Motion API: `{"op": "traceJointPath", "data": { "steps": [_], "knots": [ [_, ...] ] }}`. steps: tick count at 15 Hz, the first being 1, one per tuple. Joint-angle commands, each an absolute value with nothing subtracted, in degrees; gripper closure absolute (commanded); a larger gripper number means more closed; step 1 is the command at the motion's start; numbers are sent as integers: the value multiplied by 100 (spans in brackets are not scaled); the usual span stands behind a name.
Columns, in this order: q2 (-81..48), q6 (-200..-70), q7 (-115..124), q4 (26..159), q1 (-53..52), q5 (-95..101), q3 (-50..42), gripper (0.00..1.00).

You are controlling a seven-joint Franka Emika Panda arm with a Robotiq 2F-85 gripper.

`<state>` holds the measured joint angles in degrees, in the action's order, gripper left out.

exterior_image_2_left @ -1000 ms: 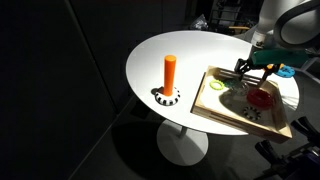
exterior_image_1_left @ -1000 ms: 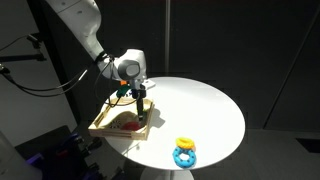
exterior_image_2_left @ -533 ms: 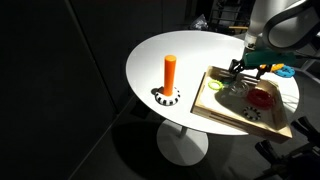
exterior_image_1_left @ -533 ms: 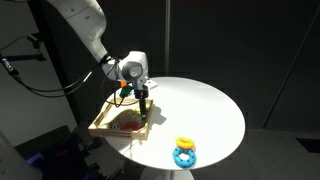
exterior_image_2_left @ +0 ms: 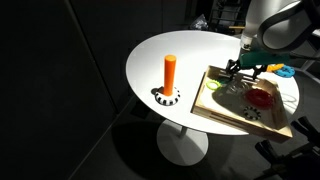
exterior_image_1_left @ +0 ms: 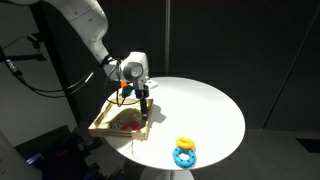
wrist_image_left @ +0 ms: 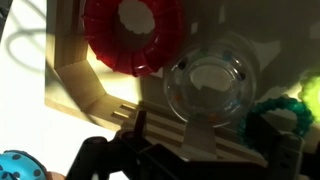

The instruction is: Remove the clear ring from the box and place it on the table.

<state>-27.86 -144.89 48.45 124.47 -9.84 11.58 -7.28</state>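
Observation:
The clear ring lies in the tan wooden box next to a red ring. My gripper hangs over the box with its dark fingers spread, and the clear ring lies between and just ahead of them, not clamped. In both exterior views the gripper is low over the box, which sits at the rim of the round white table. The red ring also shows in an exterior view.
An orange peg stands upright on a base near the table's edge. A yellow ring on a blue ring lies on the table apart from the box. A green piece lies in the box beside the clear ring.
My gripper has shifted only slightly sideways, away from the red ring, and is still over the clear ring. The lime ring in the box has moved slightly.

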Motion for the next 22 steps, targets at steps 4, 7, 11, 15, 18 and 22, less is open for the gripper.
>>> {"op": "traceJointPath", "data": {
  "steps": [4, 7, 11, 15, 18, 22],
  "knots": [
    [-2918, -14458, 5116, 12162, -1161, 1158, -847, 0],
    [-2970, -14446, 5181, 12092, -1202, 1156, -851, 0],
    [-3024, -14446, 5217, 12070, -1254, 1122, -817, 0],
    [-3072, -14450, 5327, 12082, -1345, 1115, -805, 0],
    [-3105, -14443, 5409, 12099, -1401, 1130, -818, 0],
    [-3103, -14439, 5478, 12124, -1442, 1163, -845, 5]
  ]
}}
